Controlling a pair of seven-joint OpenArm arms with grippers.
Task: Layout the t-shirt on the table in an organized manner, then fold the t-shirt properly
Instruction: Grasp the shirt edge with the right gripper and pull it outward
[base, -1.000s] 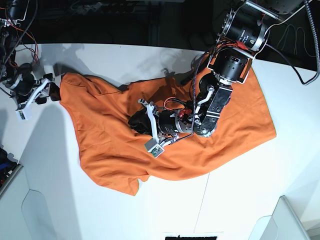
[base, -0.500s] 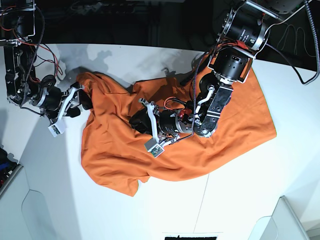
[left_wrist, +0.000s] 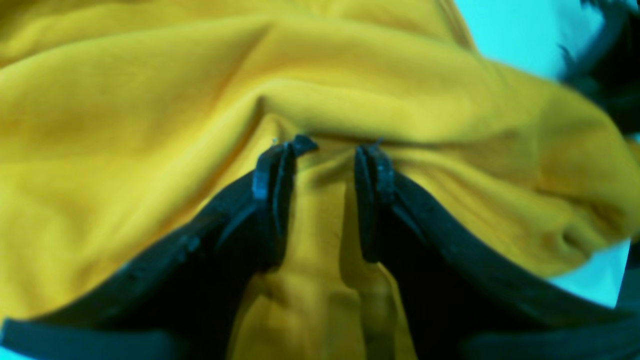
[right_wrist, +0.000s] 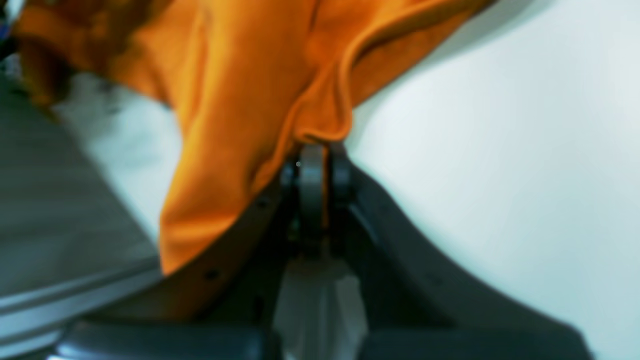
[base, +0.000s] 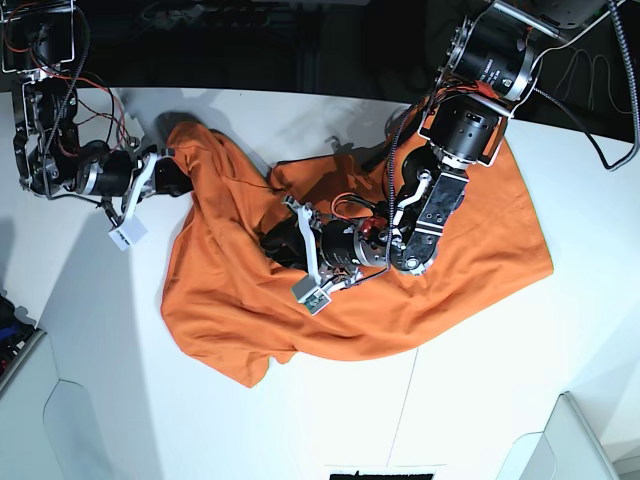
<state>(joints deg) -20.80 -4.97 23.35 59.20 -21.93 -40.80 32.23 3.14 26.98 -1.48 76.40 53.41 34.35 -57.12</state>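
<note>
Reading left wrist view: the left gripper (left_wrist: 322, 150) has its jaws partly apart with a ridge of the t-shirt (left_wrist: 150, 150) bunched between them and running down the gap; the fingertips (left_wrist: 272, 165) press into the cloth, which looks yellow under this camera's tint. Whether the cloth is truly pinched or only straddled cannot be told.
Likely reason: a hold at mid-cloth would anchor the shirt while the other arm pulls an edge.
Table in this view: a pale patch of the table (left_wrist: 505, 30) shows at upper right, beyond the fabric.

Right wrist view: the right gripper (right_wrist: 315, 150) is closed, its jaws meeting on a folded edge of the t-shirt (right_wrist: 240, 75); the picture is blurred, so which edge cannot be told.
Cloth behaviour: the fabric rises from the grip and drapes off to the left, lifted above the table (right_wrist: 500, 150).
Likely reason: pinching at the rim gives a handle for drawing that side outward and flat.

Base view: the t-shirt (base: 470, 270) lies rumpled across the middle of the table (base: 100, 380), wide part toward the view's right.
Right gripper (base: 163, 175): at the upper-left corner of the cloth, holding it bunched.
Left gripper (base: 290, 245): low on the centre folds.
Stage judged: laying-out, not yet flat; folding not begun.
</note>
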